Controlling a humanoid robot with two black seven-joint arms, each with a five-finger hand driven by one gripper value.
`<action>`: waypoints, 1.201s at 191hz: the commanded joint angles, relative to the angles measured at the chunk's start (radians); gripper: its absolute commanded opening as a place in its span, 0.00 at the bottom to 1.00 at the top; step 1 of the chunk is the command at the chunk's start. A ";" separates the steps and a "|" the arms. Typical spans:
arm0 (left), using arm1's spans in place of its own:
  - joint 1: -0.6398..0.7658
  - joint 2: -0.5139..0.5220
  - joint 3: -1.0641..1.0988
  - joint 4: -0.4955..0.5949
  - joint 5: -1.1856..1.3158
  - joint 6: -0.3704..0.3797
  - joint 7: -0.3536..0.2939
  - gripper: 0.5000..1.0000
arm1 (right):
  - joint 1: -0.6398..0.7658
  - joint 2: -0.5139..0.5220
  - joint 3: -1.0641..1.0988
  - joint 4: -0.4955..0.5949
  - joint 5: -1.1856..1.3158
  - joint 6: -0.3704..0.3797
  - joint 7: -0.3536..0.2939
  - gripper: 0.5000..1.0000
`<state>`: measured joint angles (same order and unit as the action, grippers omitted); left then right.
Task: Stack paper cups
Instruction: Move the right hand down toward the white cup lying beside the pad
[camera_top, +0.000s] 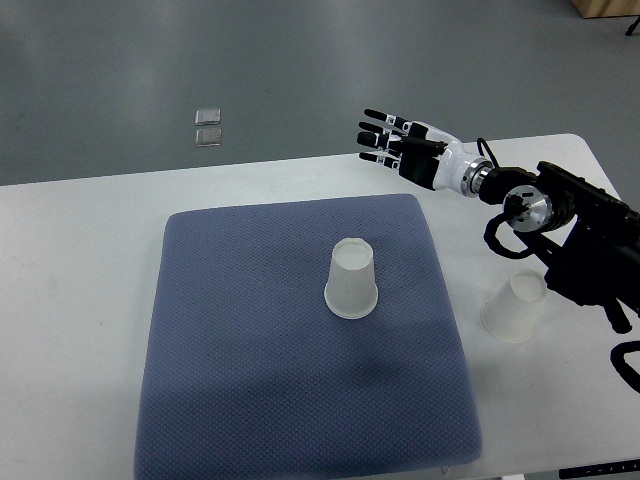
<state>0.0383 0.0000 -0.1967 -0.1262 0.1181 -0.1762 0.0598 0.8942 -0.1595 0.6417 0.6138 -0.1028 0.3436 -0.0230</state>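
Here, blue mat (300, 390), white table (80, 300), grey floor (200, 60)

The right hand (400, 145) has a white palm shell and black fingers (378, 135) banded with white segments at the joints. A white cuff joins it to a wrist (484, 180) ringed in silver metal. Behind that sits a round silver disc joint (530, 208) set in black housing. The forearm (590, 250) is matte black and blocky, with angular covers. Thin black cables (497, 236) loop out beside the wrist and along the arm's underside, and another curls at the picture's right edge.
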 joint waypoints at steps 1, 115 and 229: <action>0.000 0.000 -0.001 0.002 0.000 0.000 0.000 1.00 | -0.001 0.006 0.003 0.000 0.000 -0.001 0.000 0.85; -0.002 0.000 0.000 0.002 0.000 0.000 0.000 1.00 | 0.008 -0.061 0.010 0.001 0.015 -0.008 0.000 0.85; -0.002 0.000 0.000 0.003 0.000 0.001 0.000 1.00 | 0.045 -0.242 -0.011 0.012 -0.132 0.175 0.106 0.85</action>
<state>0.0368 0.0000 -0.1966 -0.1232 0.1181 -0.1760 0.0600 0.9293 -0.3690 0.6351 0.6228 -0.1324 0.4672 0.0796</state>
